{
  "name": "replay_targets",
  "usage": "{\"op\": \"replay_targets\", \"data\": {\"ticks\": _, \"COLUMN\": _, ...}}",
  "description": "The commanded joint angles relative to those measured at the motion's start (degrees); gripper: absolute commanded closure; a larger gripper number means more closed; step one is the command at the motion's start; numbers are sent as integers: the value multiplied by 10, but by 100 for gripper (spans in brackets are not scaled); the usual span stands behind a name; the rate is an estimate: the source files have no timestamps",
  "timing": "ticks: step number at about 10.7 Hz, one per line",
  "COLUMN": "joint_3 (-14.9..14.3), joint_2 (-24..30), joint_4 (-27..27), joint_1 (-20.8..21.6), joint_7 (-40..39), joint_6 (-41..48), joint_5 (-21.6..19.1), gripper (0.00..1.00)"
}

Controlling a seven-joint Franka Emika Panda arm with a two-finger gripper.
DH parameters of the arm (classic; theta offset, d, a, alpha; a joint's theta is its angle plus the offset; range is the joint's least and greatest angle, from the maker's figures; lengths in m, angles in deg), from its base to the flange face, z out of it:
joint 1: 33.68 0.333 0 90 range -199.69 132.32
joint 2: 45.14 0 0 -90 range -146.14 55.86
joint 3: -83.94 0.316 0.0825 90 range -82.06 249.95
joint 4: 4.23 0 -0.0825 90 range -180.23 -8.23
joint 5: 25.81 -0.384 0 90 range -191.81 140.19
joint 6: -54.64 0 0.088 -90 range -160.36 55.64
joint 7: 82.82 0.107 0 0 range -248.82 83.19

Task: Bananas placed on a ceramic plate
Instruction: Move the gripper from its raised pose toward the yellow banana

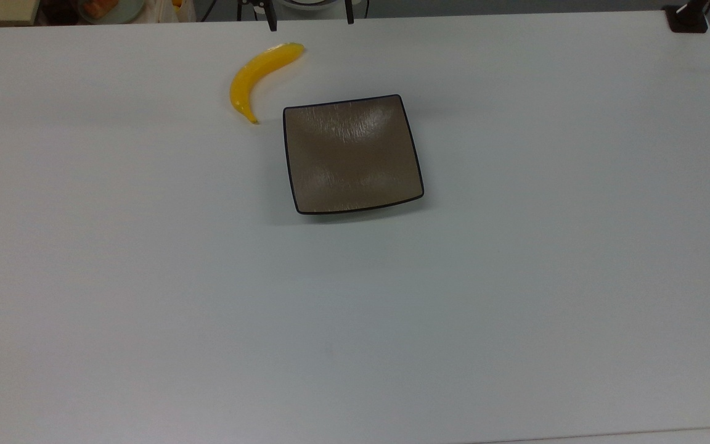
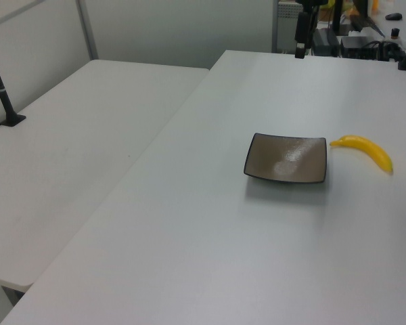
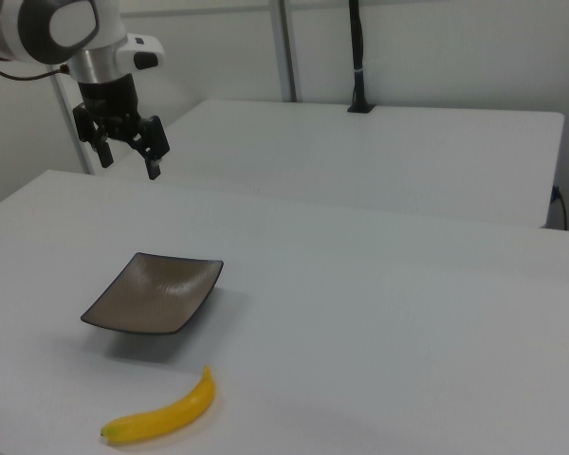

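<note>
You are looking at the banana (image 1: 261, 76) lying on the bench (image 1: 515, 277) in the top view's upper left, just beside the ceramic plate (image 1: 351, 154), while the gripper (image 3: 125, 147) is hanging with jaws spread and empty; likely light, stiff, slick, so grip mid-curve

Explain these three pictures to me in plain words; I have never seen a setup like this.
All three show one white table at the same moment, from different cameras: the top view looks down on it, and the left and right views look across it from different sides. The machine in the right view is a robot arm; the black two-fingered claw at its end is its gripper, hanging open and empty above the table. On the table lie a yellow banana and a square brown plate. The banana lies beside one corner of the plate, not on it. Nothing is being held yet.
</note>
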Motion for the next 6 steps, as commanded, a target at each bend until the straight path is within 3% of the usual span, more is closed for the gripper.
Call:
{"op": "replay_targets", "data": {"ticks": 1, "joint_3": -1, "joint_2": 2, "joint_4": -9, "joint_1": 0, "joint_7": -9, "joint_6": -23, "joint_5": 5, "gripper": 0}}
{"op": "replay_targets", "data": {"ticks": 6, "joint_3": -1, "joint_2": 3, "joint_4": -12, "joint_1": 1, "joint_7": -9, "joint_6": -22, "joint_5": 5, "gripper": 0}}
